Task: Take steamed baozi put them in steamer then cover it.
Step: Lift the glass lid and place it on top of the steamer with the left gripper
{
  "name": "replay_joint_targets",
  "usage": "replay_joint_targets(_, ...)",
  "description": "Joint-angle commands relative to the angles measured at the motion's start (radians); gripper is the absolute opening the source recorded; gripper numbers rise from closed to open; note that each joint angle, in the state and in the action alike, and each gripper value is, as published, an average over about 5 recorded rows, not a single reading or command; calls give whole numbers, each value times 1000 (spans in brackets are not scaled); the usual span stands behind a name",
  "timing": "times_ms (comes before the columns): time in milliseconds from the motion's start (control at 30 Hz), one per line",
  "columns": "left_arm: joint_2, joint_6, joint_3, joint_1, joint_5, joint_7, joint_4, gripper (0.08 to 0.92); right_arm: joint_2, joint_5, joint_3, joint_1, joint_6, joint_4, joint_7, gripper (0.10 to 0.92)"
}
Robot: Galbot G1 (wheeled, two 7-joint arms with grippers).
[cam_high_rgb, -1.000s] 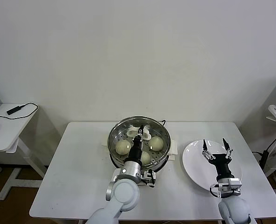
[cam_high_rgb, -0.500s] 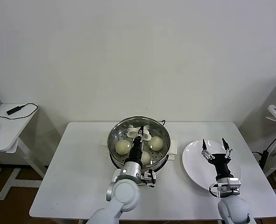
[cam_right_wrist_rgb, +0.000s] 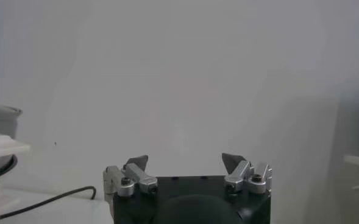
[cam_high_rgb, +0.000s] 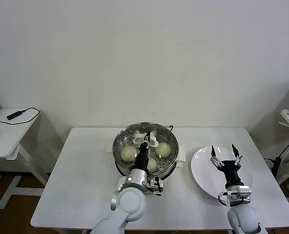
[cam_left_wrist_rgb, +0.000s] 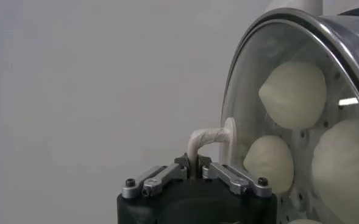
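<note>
1. You have a white bench [cam_high_rgb: 86, 180] in front of a plain white wall [cam_high_rgb: 144, 58], with the steamer [cam_high_rgb: 145, 148] near its middle on a white base.
2. Your left gripper [cam_high_rgb: 147, 140] reaches over the steamer, its fingers [cam_left_wrist_rgb: 167, 176] pinched together on the white handle of the cover [cam_left_wrist_rgb: 277, 109], which sits on the pot.
3. Through the glass you can see the steamed baozi [cam_high_rgb: 129, 154] lying on the perforated tray inside.
4. Your right gripper [cam_high_rgb: 226, 156] points forward above the white plate [cam_high_rgb: 203, 170] on the bench's right side, fingers [cam_right_wrist_rgb: 136, 165] spread apart and holding nothing.
5. To the left stands a side table [cam_high_rgb: 8, 131] carrying a black cable; another white table edge shows at far right.
</note>
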Motion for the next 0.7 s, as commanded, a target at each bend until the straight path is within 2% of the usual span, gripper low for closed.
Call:
replay_joint_targets(33, -1, -4, -4, 2, -2, 2, 2, 188, -2, -1, 1, 0, 1, 2, 1, 823)
replay_joint_targets(333, 4, -13, -10, 12, -4, 7, -15, 203, -1, -1, 1, 0, 0, 4, 2, 823)
replay_joint_targets(700, 38, -10, -13, 28, -45, 18, -86, 501, 2, -1, 2, 2, 1, 4, 2, 823)
